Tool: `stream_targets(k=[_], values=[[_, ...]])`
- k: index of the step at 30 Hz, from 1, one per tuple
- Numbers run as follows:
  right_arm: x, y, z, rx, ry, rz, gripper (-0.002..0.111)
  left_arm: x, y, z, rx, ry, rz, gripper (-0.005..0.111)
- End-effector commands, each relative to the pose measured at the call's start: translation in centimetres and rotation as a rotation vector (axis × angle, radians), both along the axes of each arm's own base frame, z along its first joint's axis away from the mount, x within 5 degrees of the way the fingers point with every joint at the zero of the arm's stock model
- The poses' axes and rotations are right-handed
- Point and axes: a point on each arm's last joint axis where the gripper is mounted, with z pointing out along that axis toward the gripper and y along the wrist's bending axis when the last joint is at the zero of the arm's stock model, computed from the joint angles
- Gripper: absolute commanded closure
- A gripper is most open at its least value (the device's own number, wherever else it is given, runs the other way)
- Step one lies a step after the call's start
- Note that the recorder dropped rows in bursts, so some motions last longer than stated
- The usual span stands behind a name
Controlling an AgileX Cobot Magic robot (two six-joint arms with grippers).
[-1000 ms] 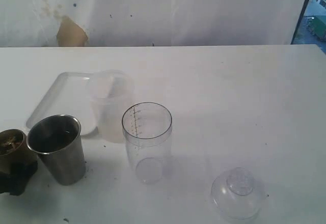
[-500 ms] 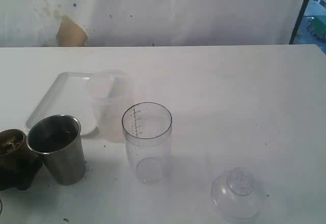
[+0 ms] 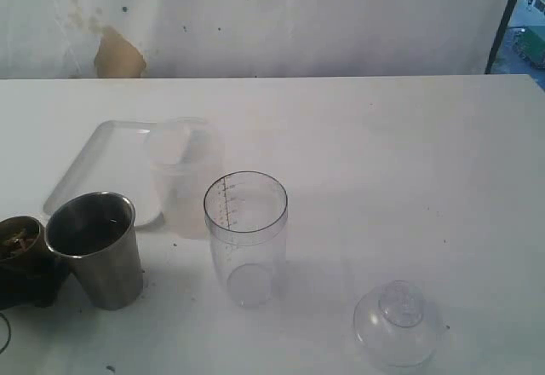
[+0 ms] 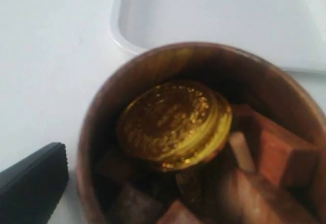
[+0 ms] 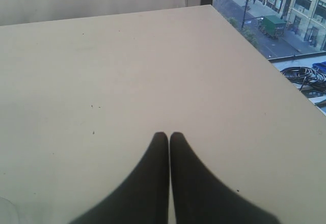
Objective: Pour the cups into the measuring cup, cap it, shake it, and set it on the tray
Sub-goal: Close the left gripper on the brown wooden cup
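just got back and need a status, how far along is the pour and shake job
Nothing done yet: the measuring cup is empty; the steel tumbler and brown cup hold their contents. In hand: left gripper at the brown cup, grip unclear. Left: both pours, cap, shake, tray.

White table [image 3: 383, 136] carries tray [image 3: 94, 158], tumbler [image 3: 98, 251], measuring cup [image 3: 245, 239], cap [image 3: 398, 324]; maybe tub [image 3: 183, 183], brown cup [image 3: 19, 243].

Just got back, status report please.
Left gripper open around brown cup. Right gripper shut, holding nothing. Measuring cup empty, uncapped. Steel tumbler close beside brown cup.
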Motion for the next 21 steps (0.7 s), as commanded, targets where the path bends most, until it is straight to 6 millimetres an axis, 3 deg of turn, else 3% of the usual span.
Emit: stream_targets(k=[1, 14, 16, 17, 18, 19, 21], values=[[-0.02, -0.03, 0.02, 0.000, -0.009, -0.005, 0.107, 0.38, -0.26, 0.50, -0.023, -0.069, -0.020, 0.002], [-0.02, -0.03, 0.02, 0.000, -0.009, -0.005, 0.107, 0.37, -0.02, 0.39, -0.019, -0.056, 0.011, 0.003], [-0.02, -0.03, 0.02, 0.000, -0.009, -0.005, 0.107, 0.37, -0.02, 0.39, -0.019, -0.056, 0.011, 0.014], [-0.02, -0.03, 0.02, 0.000, -0.009, -0.005, 0.107, 0.35, -0.04, 0.36, -0.018, -0.052, 0.008, 0.033], [-0.02, -0.03, 0.02, 0.000, -0.009, -0.005, 0.107, 0.29, -0.14, 0.32, -0.017, -0.046, -0.006, 0.044], [-0.02, -0.03, 0.02, 0.000, -0.009, -0.005, 0.107, 0.10, -0.43, 0.16, -0.011, -0.026, -0.053, 0.067], [-0.02, -0.03, 0.02, 0.000, -0.009, -0.005, 0.107, -0.19, -0.78, -0.07, -0.001, 0.004, -0.110, 0.098]])
